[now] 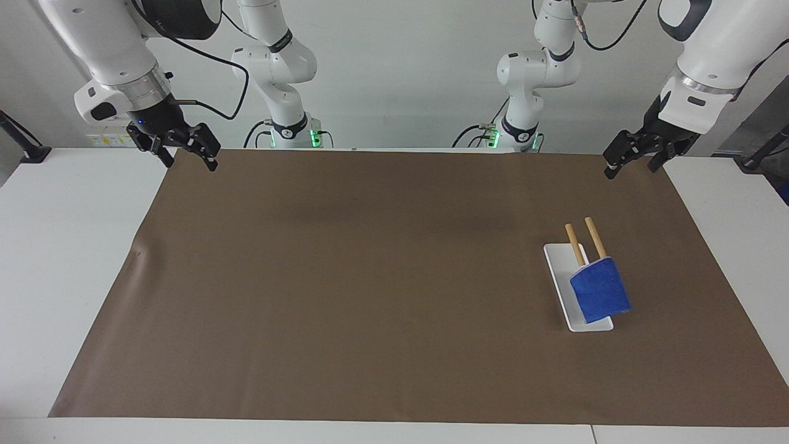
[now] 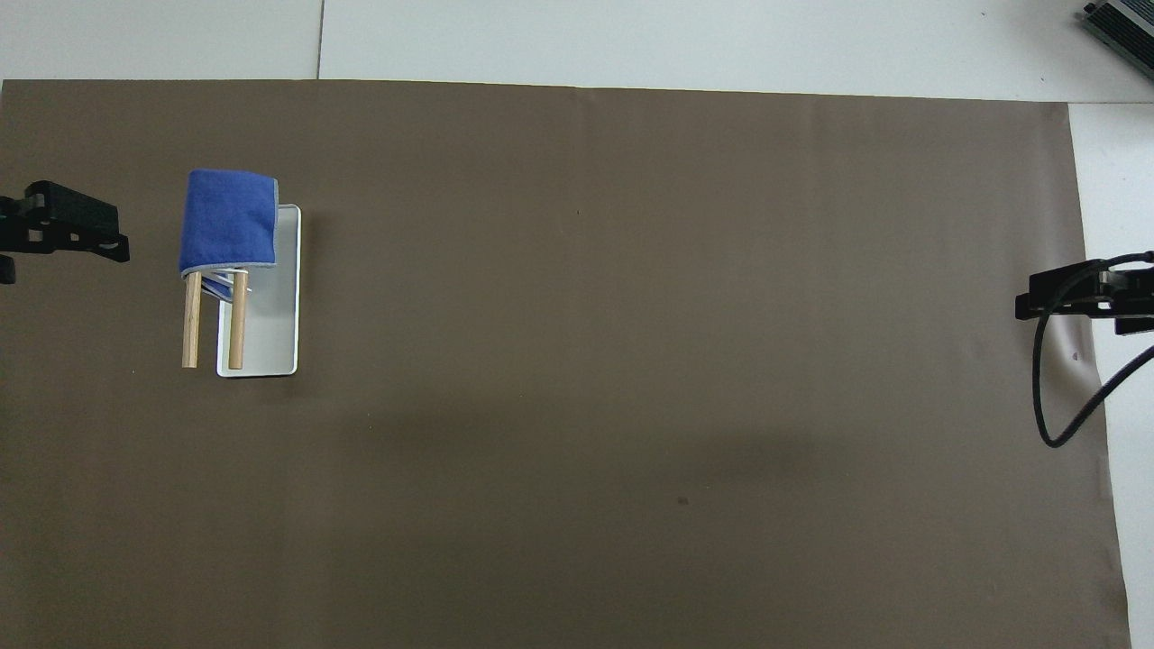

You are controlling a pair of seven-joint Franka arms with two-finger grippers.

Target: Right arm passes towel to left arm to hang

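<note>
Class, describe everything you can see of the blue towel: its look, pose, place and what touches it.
The towel is a small bright blue cloth, terry by its look, with a pale grey stitched edge. It hangs folded over the two wooden rods of a rack with a white base, covering the rods' ends farther from the robots. It sits toward the left arm's end of the table. No gripper touches it.
</note>
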